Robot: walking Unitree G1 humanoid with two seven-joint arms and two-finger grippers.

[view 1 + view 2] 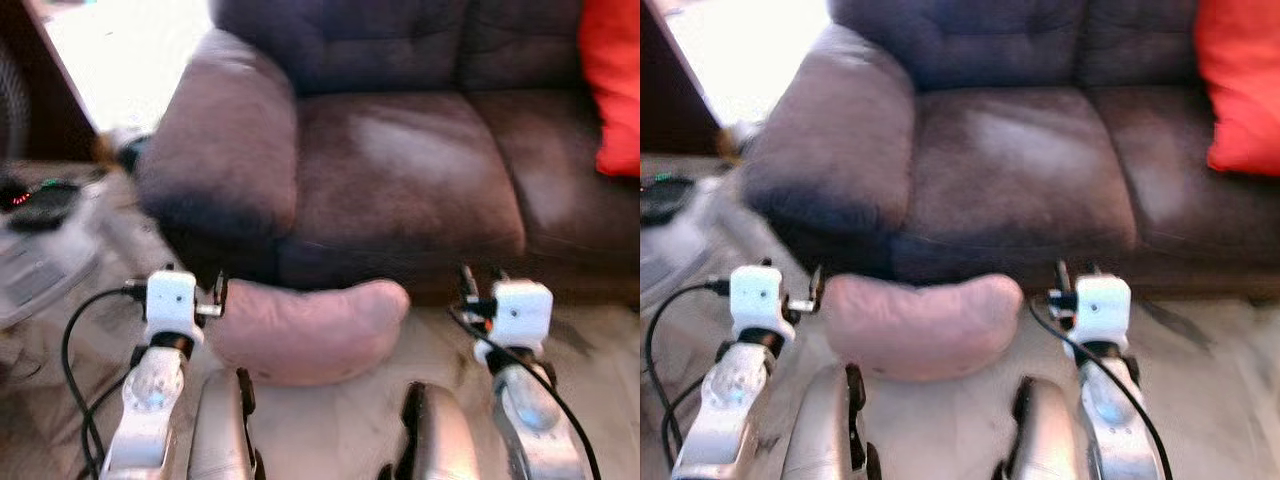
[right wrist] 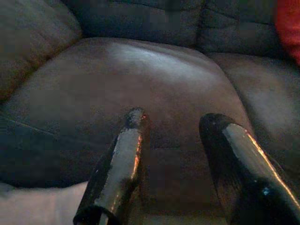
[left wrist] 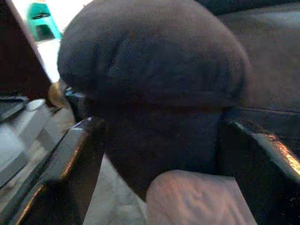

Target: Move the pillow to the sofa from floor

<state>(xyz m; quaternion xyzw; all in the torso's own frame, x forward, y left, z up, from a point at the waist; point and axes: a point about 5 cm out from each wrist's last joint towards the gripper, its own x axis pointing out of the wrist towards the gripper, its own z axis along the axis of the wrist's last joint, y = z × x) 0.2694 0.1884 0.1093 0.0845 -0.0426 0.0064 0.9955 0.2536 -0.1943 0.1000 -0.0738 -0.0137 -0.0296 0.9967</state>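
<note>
Both grippers flank the pink pillow (image 1: pixel 305 330) on the floor before the sofa (image 1: pixel 400 170), left gripper (image 3: pixel 159 154) spread wide at the pillow's end, right gripper (image 2: pixel 176 140) parted and empty, bracketing it for a two-handed lift.

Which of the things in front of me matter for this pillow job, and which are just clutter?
For the job:
pink pillow, on the floor against the sofa front
brown sofa
left end effector, open, at the pillow's end
right end effector, open, beside the pillow

Just lying about:
red cushion on the sofa
green stool
</note>
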